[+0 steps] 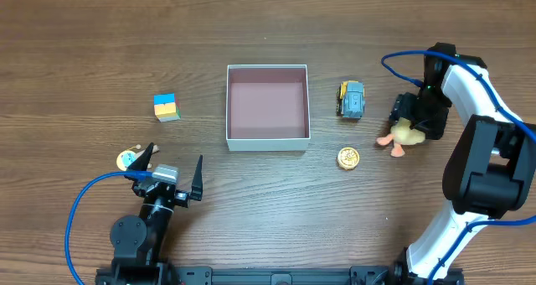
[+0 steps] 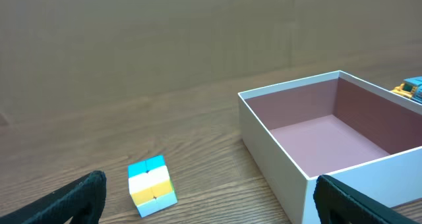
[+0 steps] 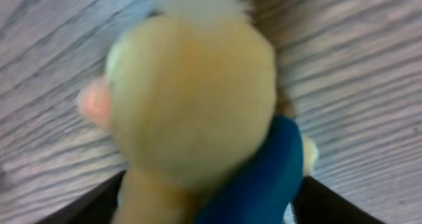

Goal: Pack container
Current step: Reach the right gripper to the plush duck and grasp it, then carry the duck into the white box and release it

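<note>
- The left claw (image 1: 177,153), nearest the robot's base, sits over the brown wooden counter (image 1: 84,33) with its 2 fingers spread wide and nothing between them.
- Further out on the right, the right claw (image 1: 412,117) flanks a soft yellow plush duck (image 1: 407,135). I cannot tell whether it is squeezing the toy.
- At mid-counter stands the square, shallow, white-walled container with a pinkish-mauve inside (image 1: 268,140), empty. A blue, white and yellow cube (image 1: 167,107) lies well to its left, and a yellow and blue toy car (image 1: 351,100) near its right.
- It looks light, stiff and thin-walled, and likely to slide if nudged, so pinching 1 wall at the rim seems the best hold.
- Its mouth faces up. Being square, it has no long axis, and its walls run parallel to the counter's edges.
</note>
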Motion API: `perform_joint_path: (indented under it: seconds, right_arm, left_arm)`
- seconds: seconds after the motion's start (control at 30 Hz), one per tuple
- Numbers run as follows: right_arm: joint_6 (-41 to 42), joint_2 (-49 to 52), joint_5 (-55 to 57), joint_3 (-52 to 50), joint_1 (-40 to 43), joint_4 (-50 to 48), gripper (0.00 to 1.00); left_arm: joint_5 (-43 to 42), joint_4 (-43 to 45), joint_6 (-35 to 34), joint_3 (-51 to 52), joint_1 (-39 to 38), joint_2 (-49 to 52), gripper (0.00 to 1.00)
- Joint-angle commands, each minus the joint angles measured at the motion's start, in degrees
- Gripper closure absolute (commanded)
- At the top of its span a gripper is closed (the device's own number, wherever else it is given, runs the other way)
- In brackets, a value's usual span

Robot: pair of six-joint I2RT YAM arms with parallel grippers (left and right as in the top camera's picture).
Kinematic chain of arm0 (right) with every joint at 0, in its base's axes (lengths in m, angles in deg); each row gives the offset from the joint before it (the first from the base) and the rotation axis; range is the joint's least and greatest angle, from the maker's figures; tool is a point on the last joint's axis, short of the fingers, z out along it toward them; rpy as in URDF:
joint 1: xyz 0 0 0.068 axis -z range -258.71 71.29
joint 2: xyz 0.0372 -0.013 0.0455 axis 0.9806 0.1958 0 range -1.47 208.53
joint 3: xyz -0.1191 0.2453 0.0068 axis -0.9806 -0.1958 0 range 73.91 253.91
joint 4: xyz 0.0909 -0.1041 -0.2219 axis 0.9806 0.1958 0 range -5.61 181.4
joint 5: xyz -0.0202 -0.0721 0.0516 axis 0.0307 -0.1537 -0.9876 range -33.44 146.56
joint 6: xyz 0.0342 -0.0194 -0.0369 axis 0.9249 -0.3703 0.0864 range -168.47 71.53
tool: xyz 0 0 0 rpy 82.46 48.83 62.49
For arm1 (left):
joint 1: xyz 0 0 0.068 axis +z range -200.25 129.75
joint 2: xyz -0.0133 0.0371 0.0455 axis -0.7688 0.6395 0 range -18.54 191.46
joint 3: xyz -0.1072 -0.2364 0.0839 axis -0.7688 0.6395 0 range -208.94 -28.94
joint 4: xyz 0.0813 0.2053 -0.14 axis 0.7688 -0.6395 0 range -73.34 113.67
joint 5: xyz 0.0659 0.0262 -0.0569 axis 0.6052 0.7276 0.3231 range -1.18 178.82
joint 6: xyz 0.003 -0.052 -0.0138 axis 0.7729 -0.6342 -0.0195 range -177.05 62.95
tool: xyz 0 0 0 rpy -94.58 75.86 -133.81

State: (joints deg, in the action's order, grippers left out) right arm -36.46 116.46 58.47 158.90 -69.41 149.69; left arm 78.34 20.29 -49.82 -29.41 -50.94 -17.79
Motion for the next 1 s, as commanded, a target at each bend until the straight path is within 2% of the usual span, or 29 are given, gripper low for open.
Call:
perform_joint_path:
  seconds: [0.0,0.07,0.1,0.17,0.27,0.43,0.47,0.5,0.6,0.67,0.73,0.97]
  right_arm:
    - [0.48,0.2,0.63,0.09,0.2,-0.35,0.54]
    - [0.5,0.17,0.61,0.15,0.2,-0.26,0.7]
    - [0.52,0.17,0.59,0.48,0.2,0.2,0.73]
    - [1.77,0.17,0.59,2.97,0.2,2.99,0.73]
    - [1.77,0.15,0.15,12.48,-0.24,11.47,0.73]
    - [1.75,0.15,-11.19,40.19,-4.98,28.5,0.73]
    - [1.7,0.09,-12.33,47.74,-8.9,31.78,0.72]
    - [1.73,-1.05,-12.31,50.25,-13.07,31.67,0.72]
    - [1.88,-2.23,-8.81,51.17,-26.71,29.62,0.67]
    - [6.86,-1.01,-0.07,51.08,-34.99,27.78,0.65]
    - [8.92,0.72,2.99,51.08,-39.76,26.4,0.65]
    - [11.21,9.25,2.34,51.08,-45.44,24.0,0.64]
  left_arm:
    - [0.37,0.02,-1.03,0.2,0.42,-0.39,0.0]
    - [0.37,0.02,-1.03,0.22,0.42,-0.39,0.0]
    - [0.37,0.02,-1.03,0.2,0.42,-0.39,0.0]
    - [0.37,0.0,-1.03,0.22,0.42,-0.39,0.0]
    - [0.37,0.02,-1.03,0.22,0.42,-0.39,0.0]
    - [0.37,0.0,-1.03,0.22,0.42,-0.39,0.0]
    - [0.37,0.0,-1.03,0.2,0.42,-0.39,0.0]
    - [0.37,0.0,-1.03,0.22,0.42,-0.39,0.0]
    - [0.37,0.0,-1.03,0.22,0.42,-0.39,0.0]
    - [0.37,0.02,-1.03,0.22,0.42,-0.39,0.0]
    - [0.37,0.0,-1.03,0.2,0.42,-0.39,0.0]
    - [0.37,0.0,-1.03,0.2,0.42,-0.39,0.0]
